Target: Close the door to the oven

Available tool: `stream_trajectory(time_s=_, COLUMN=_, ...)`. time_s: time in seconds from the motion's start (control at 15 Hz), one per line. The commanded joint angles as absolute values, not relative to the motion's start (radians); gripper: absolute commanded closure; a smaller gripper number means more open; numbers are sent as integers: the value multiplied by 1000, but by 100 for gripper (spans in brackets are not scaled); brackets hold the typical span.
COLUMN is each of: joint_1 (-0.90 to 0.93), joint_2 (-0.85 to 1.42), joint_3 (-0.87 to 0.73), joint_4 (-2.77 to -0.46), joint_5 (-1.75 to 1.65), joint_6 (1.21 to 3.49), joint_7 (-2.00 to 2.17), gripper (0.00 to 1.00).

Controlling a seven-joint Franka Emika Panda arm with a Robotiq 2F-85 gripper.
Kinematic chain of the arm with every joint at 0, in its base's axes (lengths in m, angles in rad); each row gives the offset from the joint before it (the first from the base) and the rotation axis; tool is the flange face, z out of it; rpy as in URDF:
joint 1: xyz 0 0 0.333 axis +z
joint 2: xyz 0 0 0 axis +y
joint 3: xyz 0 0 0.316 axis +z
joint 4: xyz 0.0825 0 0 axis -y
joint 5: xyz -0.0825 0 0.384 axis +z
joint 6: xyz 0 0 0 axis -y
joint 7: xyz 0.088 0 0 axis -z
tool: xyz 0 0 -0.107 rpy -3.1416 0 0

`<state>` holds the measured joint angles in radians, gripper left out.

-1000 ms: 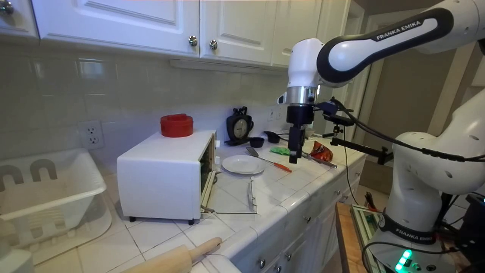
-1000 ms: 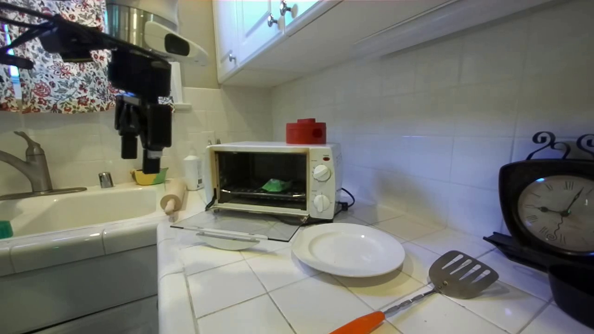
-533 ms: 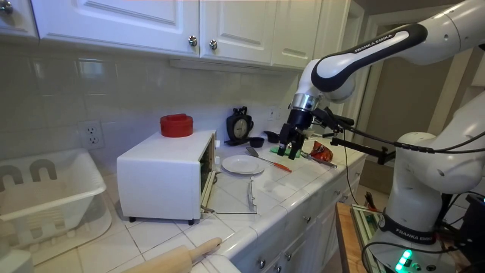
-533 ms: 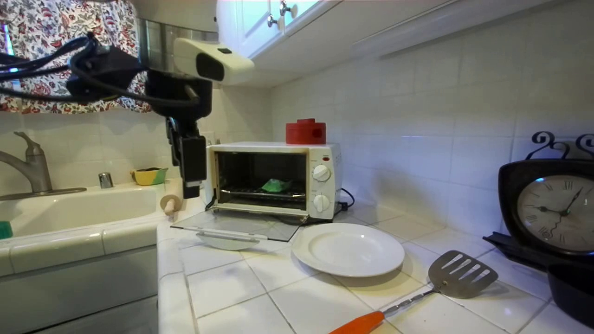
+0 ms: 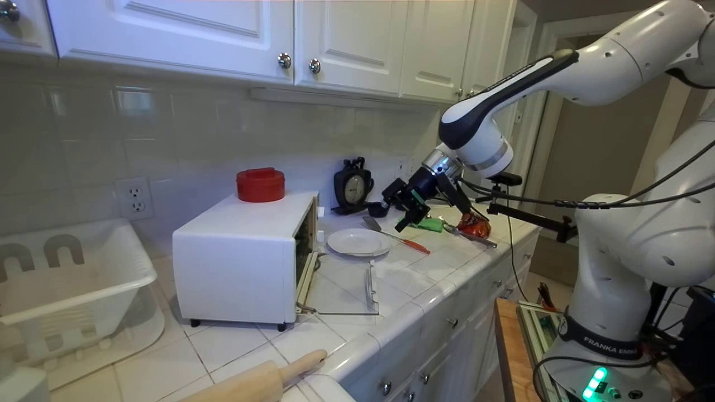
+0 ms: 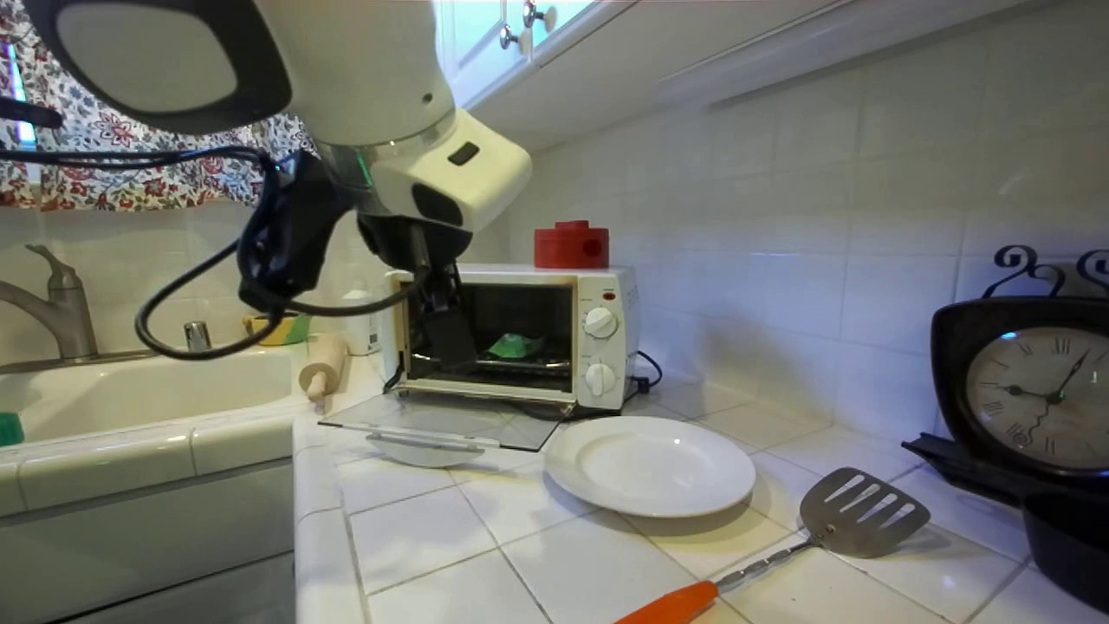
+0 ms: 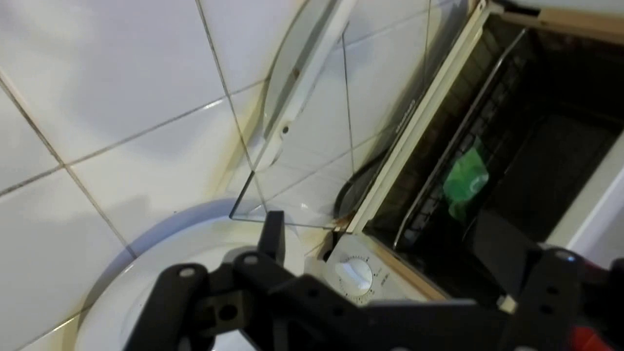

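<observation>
The oven (image 5: 234, 276) is a white box on the tiled counter; its front with two white knobs shows in an exterior view (image 6: 599, 373). Its door is a clear glass panel (image 6: 485, 418) folded down flat, just above the counter, with a pale handle (image 7: 312, 73) along its free edge. In an exterior view the door (image 5: 341, 290) lies between oven and counter edge. A green item (image 7: 465, 180) is on the rack inside. My gripper (image 5: 397, 210) is open and empty, tilted toward the oven, above the counter and apart from the door. In the wrist view its fingers (image 7: 382, 226) are wide apart.
A white plate (image 6: 650, 468) lies close beside the door. A spatula (image 6: 866, 511) and a black clock (image 6: 1040, 390) are farther along. A red container (image 5: 260, 185) stands on the oven. A rolling pin (image 5: 251, 385), dish rack (image 5: 78, 279) and upper cabinets (image 5: 346, 44) are around it.
My gripper has swung from pointing straight down to slanting toward the oven, and has moved nearer to it. The fingers are still wide apart. The oven and its door have not moved.
</observation>
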<state>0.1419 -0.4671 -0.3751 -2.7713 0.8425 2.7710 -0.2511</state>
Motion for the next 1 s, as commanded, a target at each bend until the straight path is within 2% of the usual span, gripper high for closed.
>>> stream_trajectory(time_s=0.0, joint_1=336, joint_2=-466, joint_3=-524, joint_4=-2771, joint_5=1119, joint_6=2958, joint_7=-420, gripper=0)
stream_trajectory(time_s=0.13, joint_1=412, joint_2=-469, joint_3=-583, joint_4=-2770, joint_5=1262, joint_6=3008, joint_7=-521, gripper=0)
stream_trajectory(time_s=0.47, joint_1=487, joint_2=-398, joint_3=-667, joint_4=-2774, joint_5=1388, joint_6=2913, joint_7=-548, gripper=0)
stream_trajectory(time_s=0.93, joint_1=529, joint_2=-327, joint_3=-770, joint_4=-2748, joint_5=1499, joint_6=2890, joint_7=-752, gripper=0)
